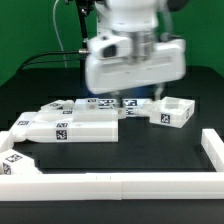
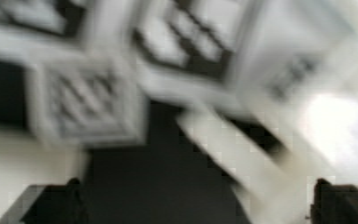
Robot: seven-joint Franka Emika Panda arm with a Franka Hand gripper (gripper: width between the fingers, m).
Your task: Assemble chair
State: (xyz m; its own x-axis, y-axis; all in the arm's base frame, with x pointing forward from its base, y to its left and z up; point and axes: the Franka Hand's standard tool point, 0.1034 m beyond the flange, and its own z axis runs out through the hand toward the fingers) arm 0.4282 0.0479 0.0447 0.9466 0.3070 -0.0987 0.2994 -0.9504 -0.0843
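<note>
The chair's white tagged parts lie on the black table. A long flat slab (image 1: 70,126) lies at the exterior view's left, with a small block (image 1: 14,162) in front of it. An open box-like part (image 1: 172,111) sits at the right. My gripper (image 1: 128,97) hangs low over the tagged pieces (image 1: 100,105) in the middle, its tips showing just below the hand. In the wrist view the gripper (image 2: 197,205) is open, with its dark fingertips (image 2: 51,205) far apart. Blurred white tagged parts (image 2: 87,100) lie below it, and a white bar (image 2: 247,165) runs close to one finger.
A long plain white rail (image 1: 110,186) edges the table along the front and turns up the exterior view's right side (image 1: 211,150). Cables hang behind the arm at the back. The wrist view is heavily motion-blurred.
</note>
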